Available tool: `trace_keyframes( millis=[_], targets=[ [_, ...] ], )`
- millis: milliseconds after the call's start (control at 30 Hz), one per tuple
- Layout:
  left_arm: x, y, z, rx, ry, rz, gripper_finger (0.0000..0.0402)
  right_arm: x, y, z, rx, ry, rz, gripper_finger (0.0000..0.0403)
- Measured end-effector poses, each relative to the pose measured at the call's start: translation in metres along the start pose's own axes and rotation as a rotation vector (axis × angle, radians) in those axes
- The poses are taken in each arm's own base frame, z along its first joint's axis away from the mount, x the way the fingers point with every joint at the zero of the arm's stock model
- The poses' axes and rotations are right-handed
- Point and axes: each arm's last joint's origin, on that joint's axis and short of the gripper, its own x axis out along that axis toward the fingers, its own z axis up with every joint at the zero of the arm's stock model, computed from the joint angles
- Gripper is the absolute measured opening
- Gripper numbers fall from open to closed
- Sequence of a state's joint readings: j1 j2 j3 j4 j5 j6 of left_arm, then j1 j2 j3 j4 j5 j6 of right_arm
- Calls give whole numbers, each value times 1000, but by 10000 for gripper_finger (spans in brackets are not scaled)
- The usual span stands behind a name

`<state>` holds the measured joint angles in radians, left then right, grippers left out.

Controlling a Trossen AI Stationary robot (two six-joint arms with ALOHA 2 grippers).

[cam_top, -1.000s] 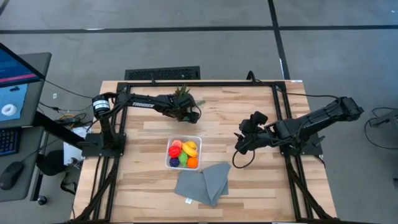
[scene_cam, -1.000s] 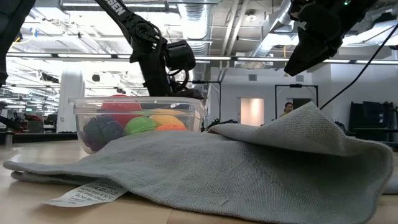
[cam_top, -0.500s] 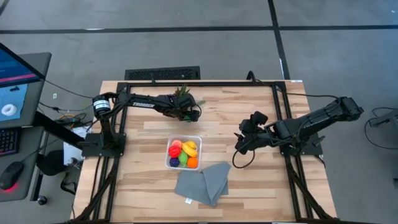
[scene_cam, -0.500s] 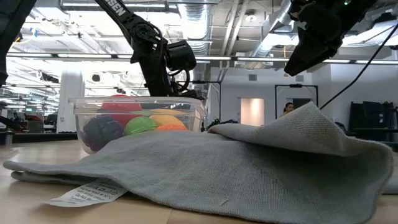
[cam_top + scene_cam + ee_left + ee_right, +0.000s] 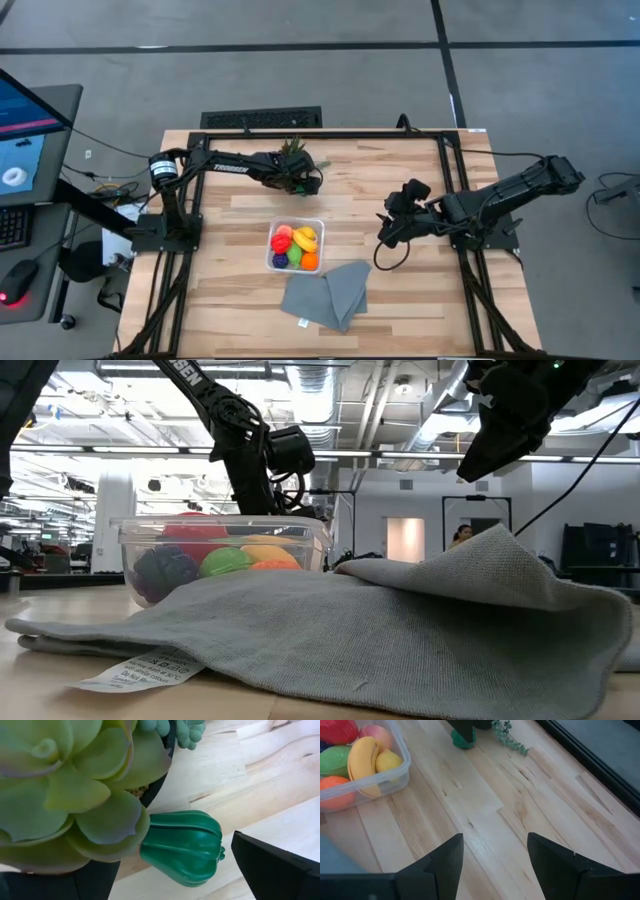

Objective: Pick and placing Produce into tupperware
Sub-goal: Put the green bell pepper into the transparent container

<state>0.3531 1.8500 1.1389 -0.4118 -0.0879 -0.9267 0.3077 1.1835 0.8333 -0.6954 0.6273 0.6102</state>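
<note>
The clear tupperware (image 5: pixel 297 246) stands mid-table and holds several pieces of produce: red, peach, banana, yellow, lime green, purple and orange (image 5: pixel 362 760). A dark green ribbed vegetable (image 5: pixel 182 847) lies on the wood against the potted plant's black pot (image 5: pixel 156 790). My left gripper (image 5: pixel 312 184) hangs open over it. One finger (image 5: pixel 270 870) stands a small gap away from the vegetable, and the plant's leaves hide the other finger. My right gripper (image 5: pixel 495 865) waits open above bare wood, right of the tupperware, with nothing between its fingers.
The potted plant (image 5: pixel 293 160) with fleshy leaves (image 5: pixel 65 785) stands at the far middle, right beside the green vegetable. A grey cloth (image 5: pixel 325 292) lies crumpled in front of the tupperware, near the table's front edge. Bare wood lies between the tupperware and my right gripper.
</note>
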Motion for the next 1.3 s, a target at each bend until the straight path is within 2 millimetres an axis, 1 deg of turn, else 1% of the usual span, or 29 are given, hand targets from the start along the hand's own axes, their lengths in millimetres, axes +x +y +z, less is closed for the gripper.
trace_keyframes(
  millis=[167,700,1300],
  targets=[
    [0,0,0,7,0,0,353,0,0,0,0,0,0,245],
    [0,0,0,17,4,-3,349,0,0,0,1,0,0,245],
    [0,-2,-2,23,12,-9,257,0,0,0,1,0,0,245]
  ],
)
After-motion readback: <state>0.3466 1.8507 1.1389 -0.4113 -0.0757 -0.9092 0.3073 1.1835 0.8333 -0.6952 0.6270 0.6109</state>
